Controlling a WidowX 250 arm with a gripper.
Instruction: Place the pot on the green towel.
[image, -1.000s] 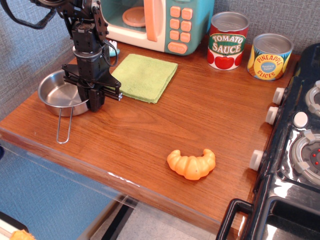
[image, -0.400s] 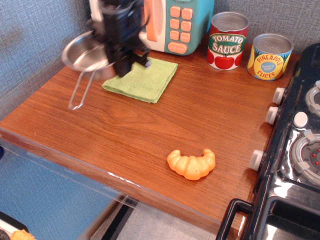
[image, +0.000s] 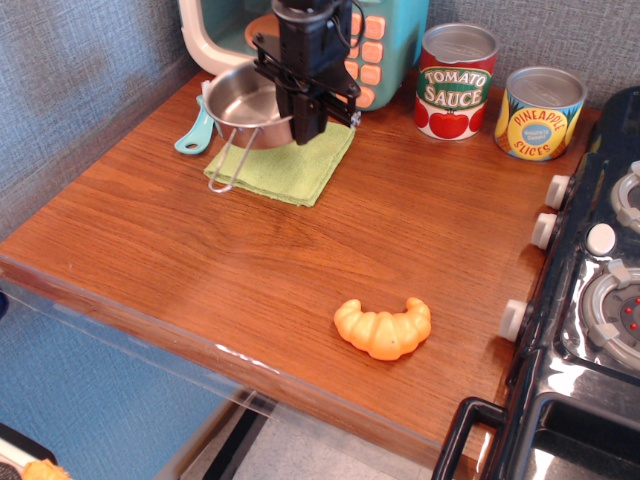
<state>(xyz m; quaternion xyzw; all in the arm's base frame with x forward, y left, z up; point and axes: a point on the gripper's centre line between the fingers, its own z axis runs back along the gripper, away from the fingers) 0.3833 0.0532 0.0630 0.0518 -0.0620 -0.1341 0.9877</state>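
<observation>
The pot (image: 243, 103) is a small shiny steel pan with a thin wire loop handle that points down toward the front. My black gripper (image: 305, 118) is shut on its right rim and holds it in the air over the back part of the green towel (image: 290, 162). The towel lies flat on the wooden counter, in front of the toy microwave. The pot hides part of the towel's back edge.
A teal utensil (image: 192, 133) lies left of the towel. A toy microwave (image: 370, 40) stands behind. A tomato sauce can (image: 455, 82) and pineapple can (image: 539, 113) stand back right. A plastic croissant (image: 384, 326) lies near the front. A black stove (image: 600, 300) fills the right edge.
My gripper lifted the pot off the counter at the left and carried it right and back. It now hangs over the towel, and the teal utensil has come into view.
</observation>
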